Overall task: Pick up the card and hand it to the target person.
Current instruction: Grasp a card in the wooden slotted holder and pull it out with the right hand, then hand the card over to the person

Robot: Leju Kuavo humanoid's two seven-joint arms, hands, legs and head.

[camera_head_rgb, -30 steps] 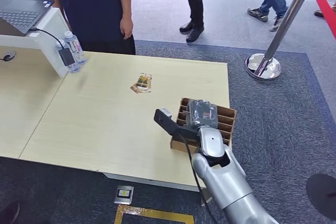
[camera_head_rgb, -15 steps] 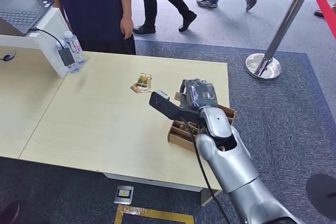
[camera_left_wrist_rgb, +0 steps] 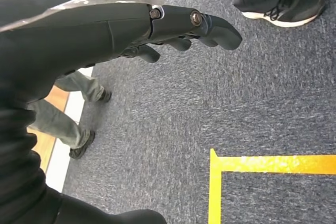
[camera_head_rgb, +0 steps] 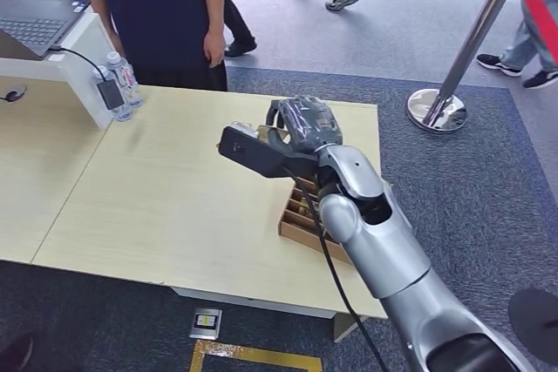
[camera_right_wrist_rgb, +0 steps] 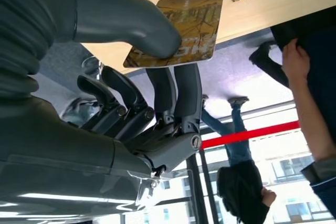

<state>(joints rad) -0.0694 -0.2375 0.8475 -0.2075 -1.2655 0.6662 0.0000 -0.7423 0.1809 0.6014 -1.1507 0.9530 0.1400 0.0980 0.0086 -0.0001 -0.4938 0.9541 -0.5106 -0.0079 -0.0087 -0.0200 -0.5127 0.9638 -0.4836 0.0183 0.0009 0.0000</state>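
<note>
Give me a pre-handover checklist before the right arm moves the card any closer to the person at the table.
1. Card held: ok. The right hand pinches the card between its thumb and fingers.
2. Card clear of the cardboard box: ok. The hand is raised above the wooden table, past the box.
3. Person within reach: cannot tell. A person in dark clothes stands at the table's far edge.
4. Receiving hand ready: not ok. The person's hand hangs at their side, not held out.
5. Left hand out of the way: ok. It hangs over the carpet, holding nothing.
</note>
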